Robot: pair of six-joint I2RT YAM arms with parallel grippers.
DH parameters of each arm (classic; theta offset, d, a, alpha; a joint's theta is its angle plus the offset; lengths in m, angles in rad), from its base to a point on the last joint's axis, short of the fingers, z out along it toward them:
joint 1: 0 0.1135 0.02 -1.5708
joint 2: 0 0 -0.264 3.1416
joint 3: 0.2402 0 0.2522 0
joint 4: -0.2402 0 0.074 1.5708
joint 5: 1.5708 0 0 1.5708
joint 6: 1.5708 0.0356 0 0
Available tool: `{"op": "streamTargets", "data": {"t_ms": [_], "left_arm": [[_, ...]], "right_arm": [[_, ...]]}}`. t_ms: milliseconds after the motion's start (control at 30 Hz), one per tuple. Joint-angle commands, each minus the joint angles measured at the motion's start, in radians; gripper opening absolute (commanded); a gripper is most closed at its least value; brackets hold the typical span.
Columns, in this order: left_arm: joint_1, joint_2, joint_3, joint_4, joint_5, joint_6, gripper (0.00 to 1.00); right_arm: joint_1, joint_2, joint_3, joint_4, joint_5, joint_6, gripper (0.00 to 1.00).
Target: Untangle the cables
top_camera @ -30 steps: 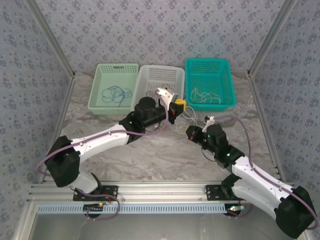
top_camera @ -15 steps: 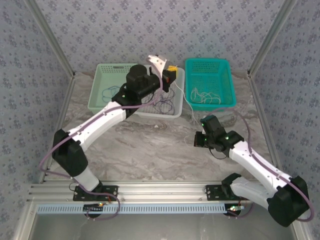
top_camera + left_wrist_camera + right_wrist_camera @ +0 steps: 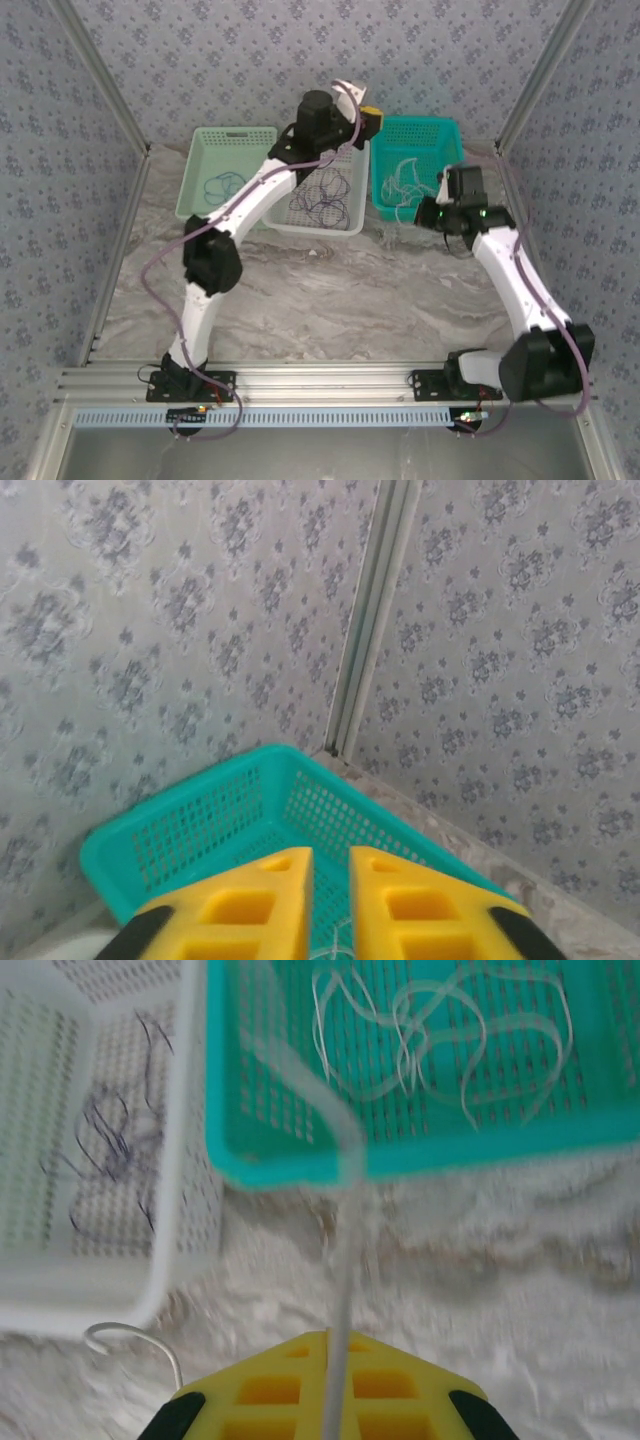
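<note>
Right wrist: the white cable (image 3: 343,1260) is pinched tight in the right gripper (image 3: 330,1345) and strung over the teal basket (image 3: 300,1165) rim. Above it, the left gripper (image 3: 330,880) is narrowly parted. Binning seems underway; next, that end must be lifted inside and released.

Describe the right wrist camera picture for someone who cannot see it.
The yellow right gripper, at the bottom edge, is shut on a whitish cable that runs up over the rim of a teal basket holding looped whitish cables. To the left, a white basket holds dark purple cables.
</note>
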Motion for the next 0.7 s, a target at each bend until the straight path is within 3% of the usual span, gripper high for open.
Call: {"op": "streamTargets", "data": {"t_ms": [0, 67, 133, 200, 333, 567, 667], "left_arm": [[-0.003, 0.204, 0.347, -0.2, 0.053, -0.04, 0.29], [0.0, 0.362, 0.6, -0.266, 0.043, -0.074, 0.4], [0.011, 0.452, 0.704, -0.253, 0.043, -0.142, 0.45], [0.026, 0.464, 0.686, -0.257, 0.058, -0.188, 0.55], [0.031, 0.434, 0.68, -0.403, 0.114, -0.143, 0.62], [0.016, 0.355, 0.678, -0.515, 0.115, -0.059, 0.77], [0.017, 0.333, 0.678, -0.521, 0.115, -0.059, 0.79]], "right_arm": [[-0.09, 0.142, 0.134, 0.035, -0.111, -0.031, 0.0], [-0.131, 0.227, 0.212, 0.056, -0.143, -0.023, 0.0], [-0.156, 0.329, 0.307, 0.053, -0.156, -0.032, 0.0], [-0.174, 0.436, 0.408, 0.018, -0.182, -0.055, 0.0], [-0.181, 0.597, 0.558, -0.058, -0.22, -0.097, 0.0], [-0.184, 0.646, 0.628, 0.005, -0.234, -0.056, 0.0], [-0.185, 0.693, 0.804, -0.057, -0.275, -0.02, 0.0]]}}
